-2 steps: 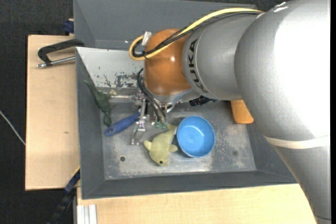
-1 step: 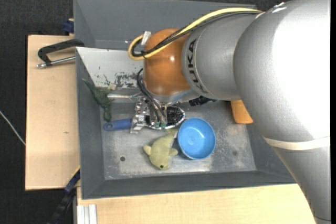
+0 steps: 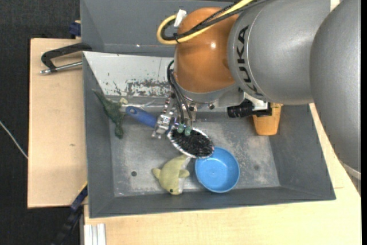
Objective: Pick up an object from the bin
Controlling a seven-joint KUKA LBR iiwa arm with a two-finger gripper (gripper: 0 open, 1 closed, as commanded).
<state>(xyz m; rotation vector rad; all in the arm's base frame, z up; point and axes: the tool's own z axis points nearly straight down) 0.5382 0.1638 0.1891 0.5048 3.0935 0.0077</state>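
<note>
1. Green dino (image 3: 113, 112) lies by the left wall of the bin (image 3: 103, 175).
2. Brush (image 3: 195, 144) sits mid-bin, with its blue handle pointing left toward the dino and its black oval head to the right.
3. Gripper (image 3: 182, 127) is down right at the top edge of the brush head. Can't tell if it's open or closed from this angle.
4. Pale yellow plush fish (image 3: 171, 176) is near the front wall, just below the brush.
5. Blue bowl (image 3: 218, 172) is beside the fish, touching the brush head.
6. Orange cup (image 3: 266, 120) stands at the right, partly under the arm.
</note>
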